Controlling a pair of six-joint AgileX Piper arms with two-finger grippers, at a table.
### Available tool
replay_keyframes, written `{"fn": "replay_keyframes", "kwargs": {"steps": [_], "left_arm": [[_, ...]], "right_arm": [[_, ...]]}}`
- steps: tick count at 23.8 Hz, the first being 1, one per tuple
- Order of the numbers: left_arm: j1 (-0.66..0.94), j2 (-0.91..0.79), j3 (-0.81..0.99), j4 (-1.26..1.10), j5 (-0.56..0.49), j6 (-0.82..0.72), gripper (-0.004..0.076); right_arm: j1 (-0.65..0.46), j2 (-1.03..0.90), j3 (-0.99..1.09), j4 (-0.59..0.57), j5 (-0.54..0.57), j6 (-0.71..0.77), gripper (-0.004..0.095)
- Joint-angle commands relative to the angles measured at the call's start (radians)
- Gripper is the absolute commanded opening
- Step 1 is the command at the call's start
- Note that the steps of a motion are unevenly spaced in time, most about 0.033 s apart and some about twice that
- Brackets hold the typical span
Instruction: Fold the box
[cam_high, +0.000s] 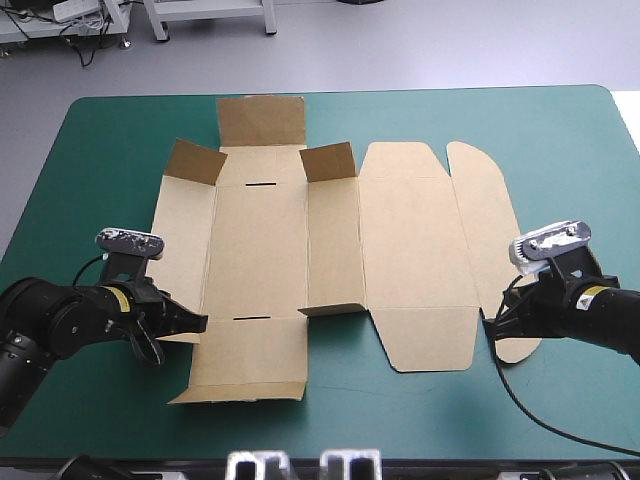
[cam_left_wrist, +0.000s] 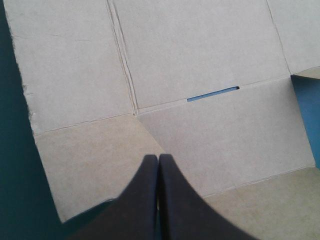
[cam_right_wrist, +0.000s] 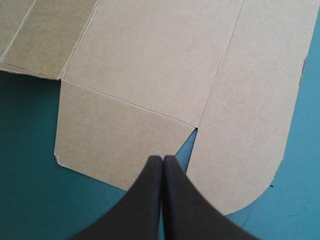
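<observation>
The brown box (cam_high: 400, 250) lies spread flat, its far flaps (cam_high: 260, 121) raised

No writing could be read.
The box (cam_high: 410, 250) showed plain board in all three views. The left label (cam_high: 120, 294), a small yellow patch on the left arm's wrist, and the right label (cam_high: 594, 293), a like patch on the right arm's wrist, were too small to make out.
</observation>
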Motion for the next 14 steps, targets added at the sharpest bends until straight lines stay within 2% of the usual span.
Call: {"fn": "replay_keyframes", "kwargs": {"steps": [1,6,9,11,14], "left_arm": [[-0.001,-0.008,-0.027,0.004,-0.041,-0.008,-0.0009],[-0.001,-0.008,-0.027,-0.019,-0.045,-0.006,-0.0009],[-0.001,-0.006,-0.027,-0.066,-0.100,0.054,-0.0008],[-0.001,0.020,-0.037,-0.109,-0.152,0.127,-0.0008],[-0.001,0.115,-0.099,-0.109,-0.154,0.134,0.0015]], "right_arm": [[0.001,-0.004,-0.023,0.021,-0.039,-0.007,-0.0018],[0.001,-0.004,-0.023,0.021,-0.039,-0.007,-0.0018],[0.001,-0.004,-0.023,0.021,-0.039,-0.007,-0.0018],[0.001,-0.004,-0.023,0.021,-0.039,-0.007,-0.0018],[0.001,-0.004,-0.023,0.021,-0.039,-0.007,-0.0018]]}}
